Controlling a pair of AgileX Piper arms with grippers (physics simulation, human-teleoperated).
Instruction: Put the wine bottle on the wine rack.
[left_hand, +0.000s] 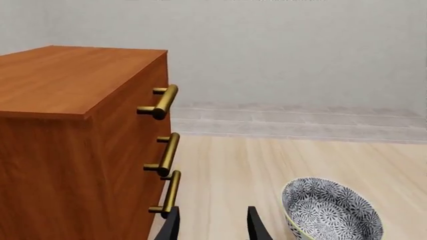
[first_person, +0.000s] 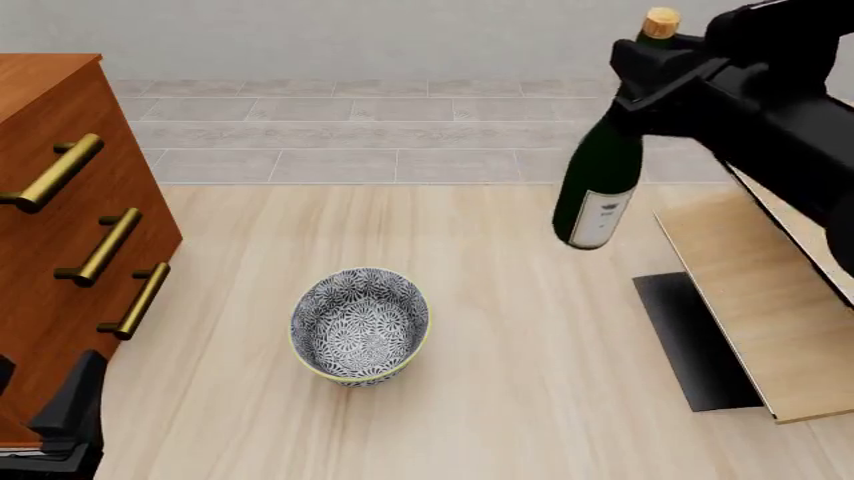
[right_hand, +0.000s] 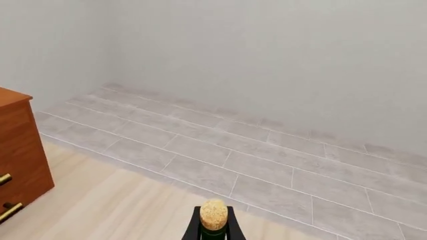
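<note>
The right gripper (first_person: 654, 55) has its fingers clamped on the neck of the bottle (first_person: 601, 175), just under the cork (first_person: 661, 20), so the bottle hangs in the air well off the table (first_person: 534, 380). It isn't quite plumb: the base swings a bit left of the neck. Grabbing high up makes sense to me, since it leaves the whole body free to go down onto the rack without the fingers getting in the way. The right wrist view backs this up, with the cork sitting right between the two finger tips.

The rack (first_person: 747, 290) is on the right side of the table, pale slanted panels over a black base. The bottle is up and just left of it, not touching. My guess is the next bit is carrying it right and tipping it to match the panel slope, and a swinging bottle held only by the neck could clip a panel edge.

The left gripper (left_hand: 213, 227) sits low at the near left, close to the cabinet (first_person: 54, 230), fingers apart and holding nothing. Looks parked out of the way, which is fair since this is a one-arm job. The bowl (first_person: 360, 325) is mid-table, well clear of the bottle's likely path.
</note>
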